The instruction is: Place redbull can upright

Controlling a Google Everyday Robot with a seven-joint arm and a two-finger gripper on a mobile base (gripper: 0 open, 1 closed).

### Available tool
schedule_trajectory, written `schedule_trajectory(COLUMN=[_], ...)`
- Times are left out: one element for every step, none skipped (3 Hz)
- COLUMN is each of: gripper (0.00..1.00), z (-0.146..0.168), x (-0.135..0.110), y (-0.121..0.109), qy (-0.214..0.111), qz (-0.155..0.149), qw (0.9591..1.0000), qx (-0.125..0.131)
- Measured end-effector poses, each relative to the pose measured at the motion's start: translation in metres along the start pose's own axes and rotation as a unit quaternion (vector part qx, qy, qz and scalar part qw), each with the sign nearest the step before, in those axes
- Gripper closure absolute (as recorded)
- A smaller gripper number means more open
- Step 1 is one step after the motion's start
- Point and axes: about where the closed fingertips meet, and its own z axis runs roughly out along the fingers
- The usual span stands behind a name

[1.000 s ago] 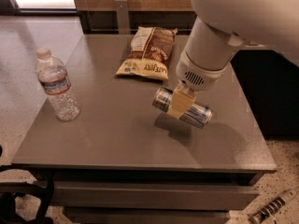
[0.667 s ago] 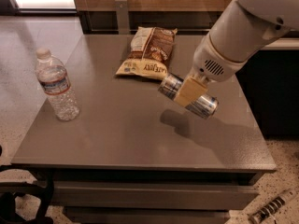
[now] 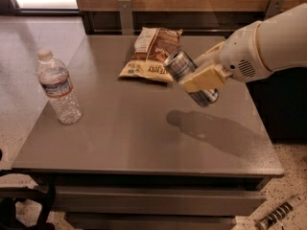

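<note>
Redbull can [image 3: 180, 67] (slim silver metal, blue panels) hangs tilted above the flat grey table [image 3: 144, 143], top pointing at the brown snack bag [image 3: 152, 51]. My cream claw [image 3: 195, 78] is clamped across its middle so I can rotate it vertical.

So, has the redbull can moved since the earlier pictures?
Yes. The gripper, right of the chip bag, holds the redbull can in its jaws; the can rose from low over the table to the bag's right edge.
</note>
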Motion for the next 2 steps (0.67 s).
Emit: schedule_trajectory(gripper=[1.00,1.00], z=[-0.004,0.002], x=[-0.016,-0.026], y=[0.003,0.011], qy=[-0.082,-0.165], qz=[-0.017,-0.050], qw=[0.9963,0.9846], qx=[0.020,0.030])
